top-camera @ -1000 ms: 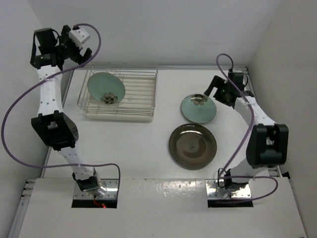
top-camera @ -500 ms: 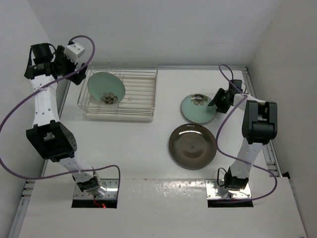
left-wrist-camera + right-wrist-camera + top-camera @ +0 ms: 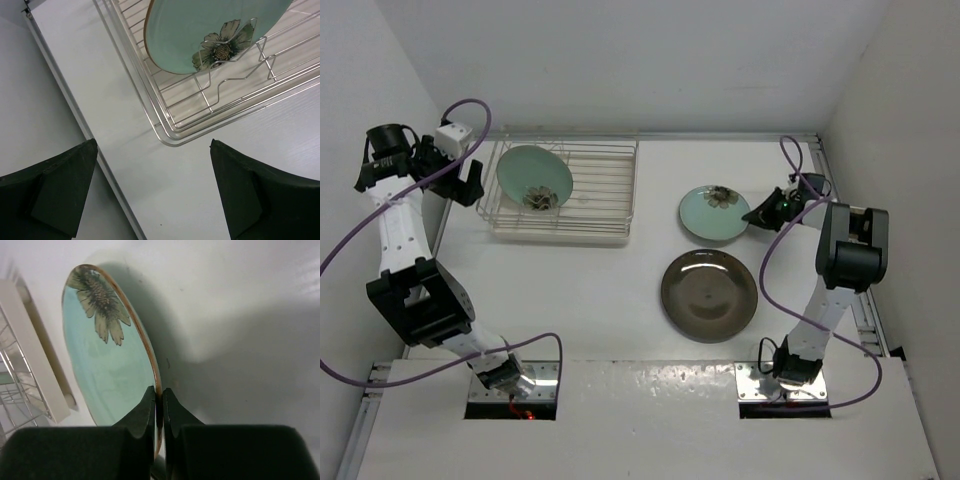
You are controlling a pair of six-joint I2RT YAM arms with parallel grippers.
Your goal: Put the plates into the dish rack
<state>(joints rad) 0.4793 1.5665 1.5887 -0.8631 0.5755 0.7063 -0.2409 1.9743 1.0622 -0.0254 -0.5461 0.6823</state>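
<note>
Mint plate (image 3: 534,176) leaning in rack (image 3: 607,192), 2nd mint plate (image 3: 714,213) outside, brown plate (image 3: 709,295) flat.

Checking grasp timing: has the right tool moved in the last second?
Yes. The right tool shifted nearer the brown plate, to the right rim of the green plate, and is now shut on it.

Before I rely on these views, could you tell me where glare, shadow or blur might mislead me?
Top external view: even light, with pale glare on the dark brown plate. Right wrist view: the mint plate throws a broad soft shadow on the table; the right gripper is near-black. Left wrist view: dish rack sharp, left gripper soft-edged.
</note>
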